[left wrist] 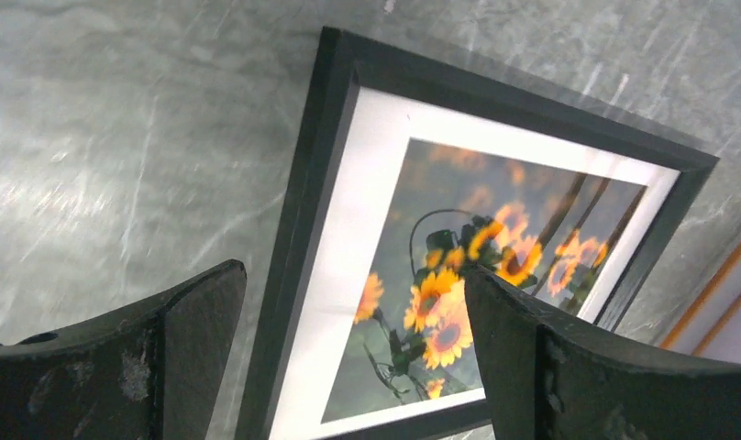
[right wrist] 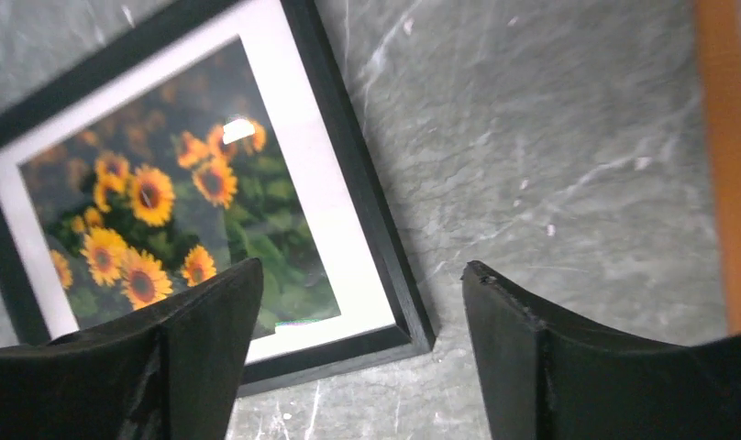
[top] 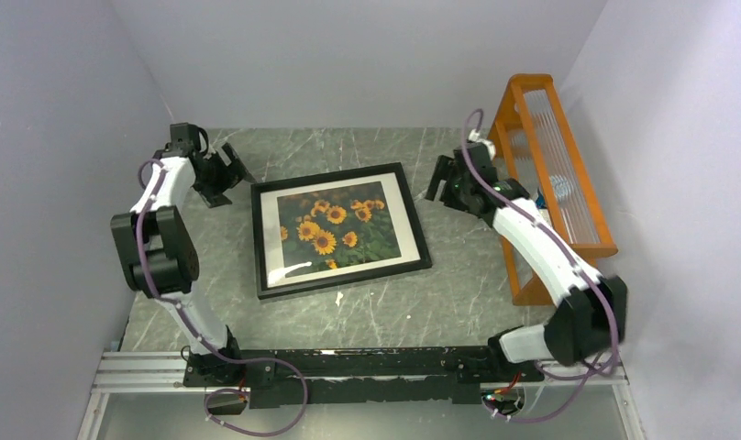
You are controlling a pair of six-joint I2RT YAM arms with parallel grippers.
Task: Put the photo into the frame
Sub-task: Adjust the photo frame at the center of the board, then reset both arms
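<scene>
Left gripper (top: pixel 224 178) and right gripper (top: pixel 440 180) gape empty beside the frame's (top: pixel 348 277) side edges.

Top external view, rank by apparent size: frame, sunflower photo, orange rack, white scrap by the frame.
1-2. frame and orange rack: similar extent, and the right arm hides part of the rack, so I won't rank them.
3. photo, inside the frame.
4. white scrap by the frame's near edge, tiny.
</scene>
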